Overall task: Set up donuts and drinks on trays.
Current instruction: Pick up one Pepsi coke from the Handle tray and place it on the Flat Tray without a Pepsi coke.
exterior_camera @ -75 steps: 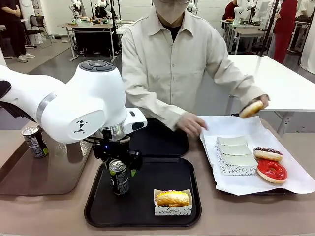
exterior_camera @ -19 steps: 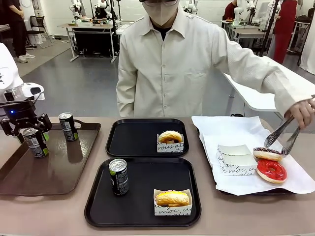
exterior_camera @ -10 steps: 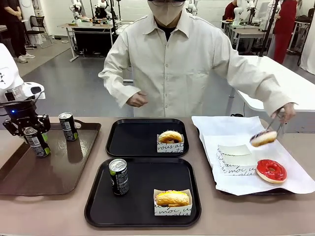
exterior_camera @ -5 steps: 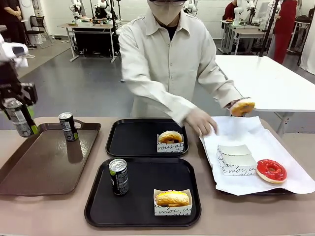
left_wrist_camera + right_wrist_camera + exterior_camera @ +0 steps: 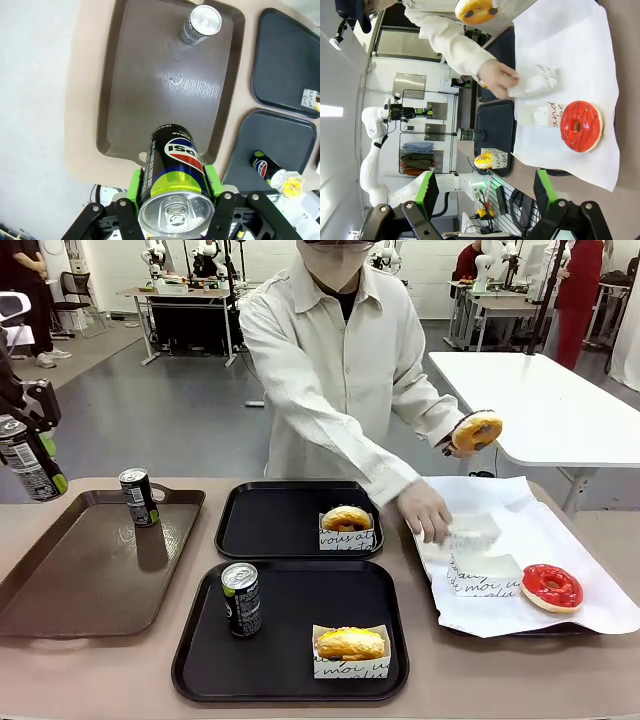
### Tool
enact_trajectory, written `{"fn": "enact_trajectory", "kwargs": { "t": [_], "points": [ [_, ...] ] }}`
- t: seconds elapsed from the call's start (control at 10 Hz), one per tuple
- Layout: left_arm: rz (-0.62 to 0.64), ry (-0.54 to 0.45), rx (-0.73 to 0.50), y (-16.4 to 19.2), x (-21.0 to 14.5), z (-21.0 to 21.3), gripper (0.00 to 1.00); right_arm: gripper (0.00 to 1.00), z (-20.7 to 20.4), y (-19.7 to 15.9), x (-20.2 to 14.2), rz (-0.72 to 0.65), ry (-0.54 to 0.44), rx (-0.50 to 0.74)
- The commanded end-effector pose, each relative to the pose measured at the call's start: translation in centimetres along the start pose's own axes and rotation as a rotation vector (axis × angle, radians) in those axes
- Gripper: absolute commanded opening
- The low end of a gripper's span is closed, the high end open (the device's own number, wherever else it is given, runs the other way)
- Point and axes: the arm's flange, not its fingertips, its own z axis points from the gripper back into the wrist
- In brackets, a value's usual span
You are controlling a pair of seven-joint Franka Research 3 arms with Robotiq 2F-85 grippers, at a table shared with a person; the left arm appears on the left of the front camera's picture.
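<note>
since 1 second ago the left gripper (image 5: pixel 173 187), clamped on a can (image 5: pixel 175 155), has risen off the brown tray (image 5: pixel 90 590). right gripper (image 5: pixel 485 191) gapes. near tray (image 5: pixel 300 665) is complete; far tray (image 5: pixel 265 530), with 1 donut (image 5: pixel 346 517), lacks its drink.

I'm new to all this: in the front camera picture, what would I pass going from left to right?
Held can in the left gripper → second can on the brown tray → third can on the near black tray → person's hand → raised donut → red donut.
</note>
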Motion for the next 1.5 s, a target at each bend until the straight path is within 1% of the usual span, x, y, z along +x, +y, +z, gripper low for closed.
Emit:
{"fn": "enact_trajectory", "kwargs": {
  "t": [0.0, 0.2, 0.3, 0.4, 0.5, 0.6, 0.7, 0.8, 0.9, 1.0, 1.1, 1.2, 1.3, 1.4],
  "points": [
    [-0.011, -0.001, 0.013, -0.3, -0.2, 0.1, 0.00, 1.00, 0.2, 0.1, 0.2, 0.003, -0.009, 0.021],
    [-0.011, -0.001, 0.013, -0.3, -0.2, 0.1, 0.00, 1.00, 0.2, 0.1, 0.2, 0.003, -0.009, 0.021],
    [-0.007, 0.002, 0.005, -0.3, -0.1, -0.1, 0.59, 1.00, 0.2, 0.1, 0.2, 0.003, -0.009, 0.021],
    [-0.078, -0.007, -0.004, -2.0, -0.4, -0.3, 0.59, 1.00, 0.2, 0.1, 0.2, 0.003, -0.009, 0.021],
    [-0.110, -0.023, -0.011, -3.4, -1.4, -0.5, 0.59, 1.00, 0.2, 0.1, 0.2, 0.003, -0.009, 0.021],
    [-0.155, -0.026, -0.011, -5.7, -2.0, -0.8, 0.59, 1.00, 0.2, 0.1, 0.2, 0.003, -0.009, 0.021],
    [-0.197, -0.022, 0.001, -8.3, -2.2, -1.4, 0.59, 1.00, 0.2, 0.1, 0.2, 0.003, -0.009, 0.021],
    [-0.244, -0.026, 0.017, -10.9, -3.3, -2.8, 0.59, 1.00, 0.2, 0.1, 0.2, 0.003, -0.009, 0.021],
    [-0.287, -0.022, 0.041, -13.8, -3.3, -4.1, 0.59, 1.00, 0.2, 0.1, 0.2, 0.003, -0.009, 0.021],
    [-0.329, -0.008, 0.034, -16.8, -3.2, -5.6, 0.59, 1.00, 0.2, 0.1, 0.2, 0.003, -0.009, 0.021],
    [-0.354, -0.009, 0.024, -18.7, -3.9, -7.0, 0.59, 1.00, 0.2, 0.1, 0.2, 0.003, -0.009, 0.021],
    [-0.403, -0.012, 0.007, -20.7, -3.8, -8.1, 0.59, 1.00, 0.2, 0.1, 0.2, 0.003, -0.009, 0.021],
    [-0.452, -0.017, -0.017, -21.9, -3.8, -9.0, 0.59, 1.00, 0.2, 0.1, 0.2, 0.003, -0.009, 0.021],
    [-0.488, 0.003, -0.017, -22.3, -4.1, -10.0, 0.59, 1.00, 0.2, 0.1, 0.2, 0.003, -0.009, 0.021]
  ]
}}
